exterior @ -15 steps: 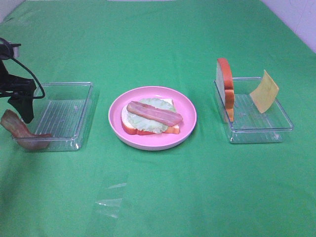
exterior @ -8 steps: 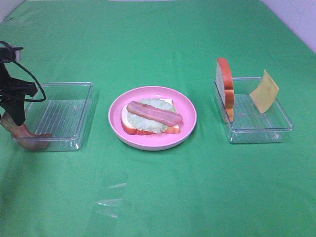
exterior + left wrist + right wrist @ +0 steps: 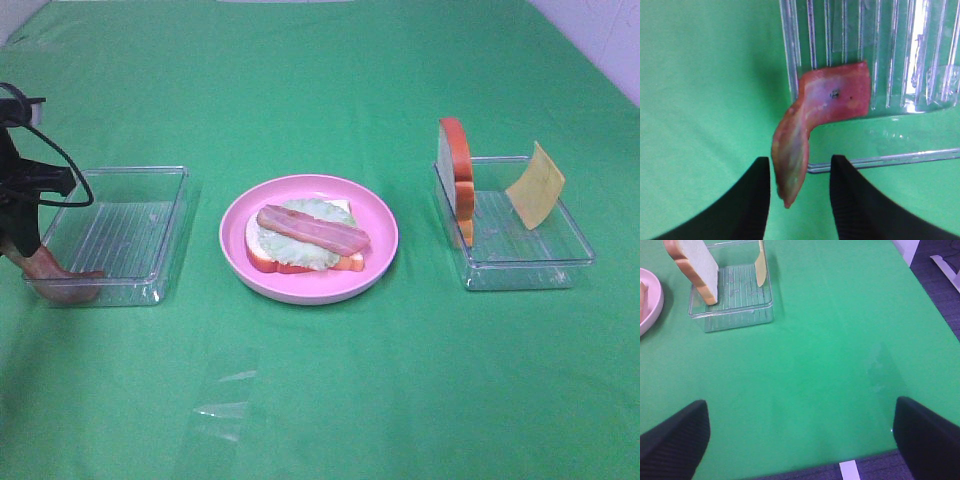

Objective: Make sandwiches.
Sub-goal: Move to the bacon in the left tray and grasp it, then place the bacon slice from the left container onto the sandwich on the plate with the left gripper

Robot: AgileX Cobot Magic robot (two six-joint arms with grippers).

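On the pink plate (image 3: 380, 215) lies the partial sandwich: a bread slice (image 3: 262, 255) with orange-brown crust, a lettuce leaf (image 3: 300, 248) and a bacon strip (image 3: 312, 230) on top. A second bacon strip (image 3: 62, 276) hangs over the corner of the left clear tray (image 3: 150, 235). In the left wrist view its loose end (image 3: 792, 160) sits between the open fingers of my left gripper (image 3: 800, 197), which are not clamped on it. In the high view the left gripper (image 3: 22, 240) is at that strip's outer end. My right gripper (image 3: 802, 440) is wide open and empty over bare cloth.
The right clear tray (image 3: 520, 265) holds an upright bread slice (image 3: 455, 170) and a leaning yellow cheese square (image 3: 535, 185); both show in the right wrist view, bread (image 3: 695, 265), tray (image 3: 735, 310). Green cloth covers the table; its edge (image 3: 850, 462) is near the right gripper.
My left gripper has barely moved and is still at the loose end of the bacon strip. Plate, right tray and their contents have not moved.
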